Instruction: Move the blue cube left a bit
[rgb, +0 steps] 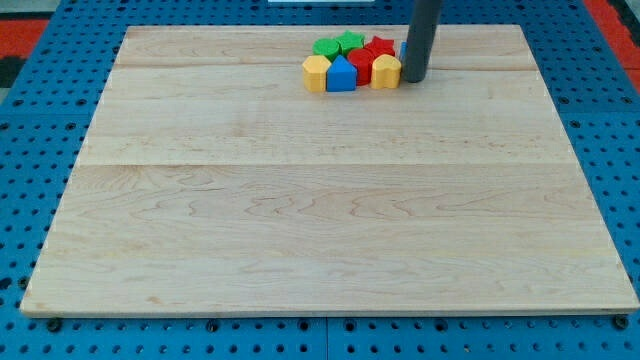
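Sitting near the view's top of the wooden board (320, 200), your blue cube (341, 74) is mostly hidden behind my tip at the cluster's right end, with red (362, 62) and green blocks (327, 47) to its left. My tip (414, 79) touches the right yellow block, holding nothing.

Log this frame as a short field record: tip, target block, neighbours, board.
tip: my tip at the cluster's right end, against or just beside the right yellow block
target: blue cube, at the cluster's right end, mostly hidden behind my tip
left neighbour: red star, touching or nearly so
to the left: green blocks, red blocks
board: wooden board, all blocks bunched near the view's top edge
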